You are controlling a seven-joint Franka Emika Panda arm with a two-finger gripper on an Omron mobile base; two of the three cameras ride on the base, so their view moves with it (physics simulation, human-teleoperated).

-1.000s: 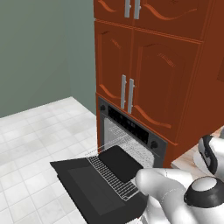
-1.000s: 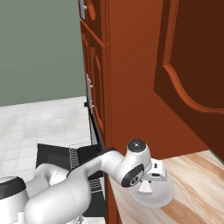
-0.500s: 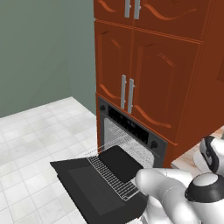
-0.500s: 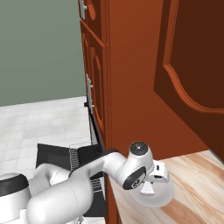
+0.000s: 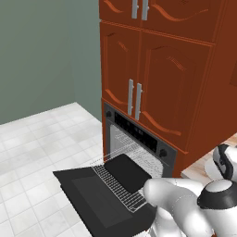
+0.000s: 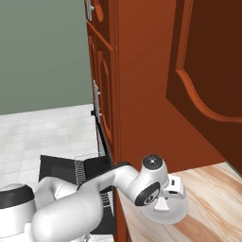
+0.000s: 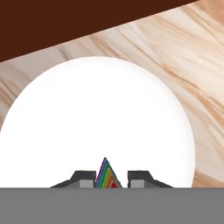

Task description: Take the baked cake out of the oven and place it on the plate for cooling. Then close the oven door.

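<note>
A small pointed wedge, the baked cake [image 7: 106, 175], sits between my two finger tips, and my gripper [image 7: 112, 178] is shut on it. Right below it lies the round white plate [image 7: 96, 109], resting on a pale wooden counter. From the right base view, my hand hangs over the plate [image 6: 176, 216] and the cake shows below it. The black oven [image 5: 139, 134] stands open with its oven door [image 5: 92, 196] folded down flat. The plate's edge [image 5: 210, 170] peeks out behind my wrist in the left base view.
A flat black tray [image 5: 127, 172] lies on the pulled-out wire rack [image 5: 111, 183] above the door. Red-brown cabinets [image 5: 152, 69] frame the oven, and a closed wall cabinet hangs over the wooden counter [image 6: 212, 198]. White floor tiles [image 5: 37, 143] lie to the left.
The hand has sunk slightly toward the plate, still gripping the cake. The oven door and tray have not moved.
</note>
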